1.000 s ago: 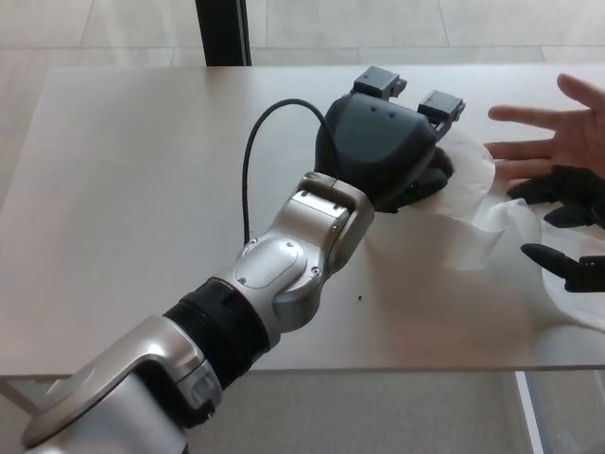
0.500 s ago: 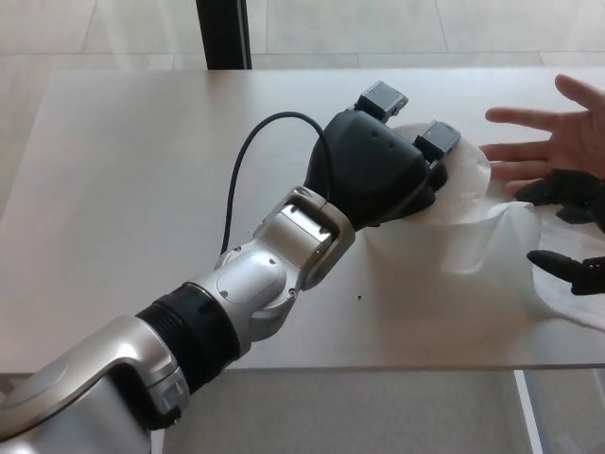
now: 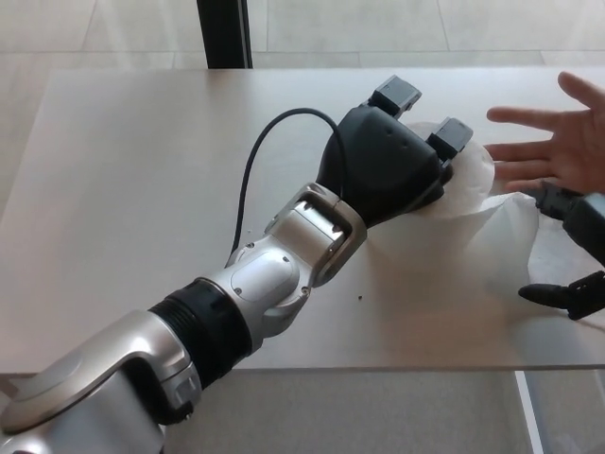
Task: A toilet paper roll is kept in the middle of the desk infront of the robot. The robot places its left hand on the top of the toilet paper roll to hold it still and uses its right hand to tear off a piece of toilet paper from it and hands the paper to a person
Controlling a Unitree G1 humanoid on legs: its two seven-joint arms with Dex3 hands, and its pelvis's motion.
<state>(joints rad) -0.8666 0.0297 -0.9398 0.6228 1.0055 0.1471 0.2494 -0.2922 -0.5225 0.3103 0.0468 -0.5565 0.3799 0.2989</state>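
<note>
Toilet paper roll (image 3: 463, 203) stood on your desk (image 3: 123, 189), right of centre in the head view, mostly covered by your left hand (image 3: 389, 165), which held it from the side. A loose strip of paper (image 3: 529, 251) trailed from the roll toward the right edge. Your right hand (image 3: 575, 255) sat at that edge with the strip against it; you could not tell whether its fingers pinched the paper. A person's open hand (image 3: 553, 142) waited just beyond, palm up.
</note>
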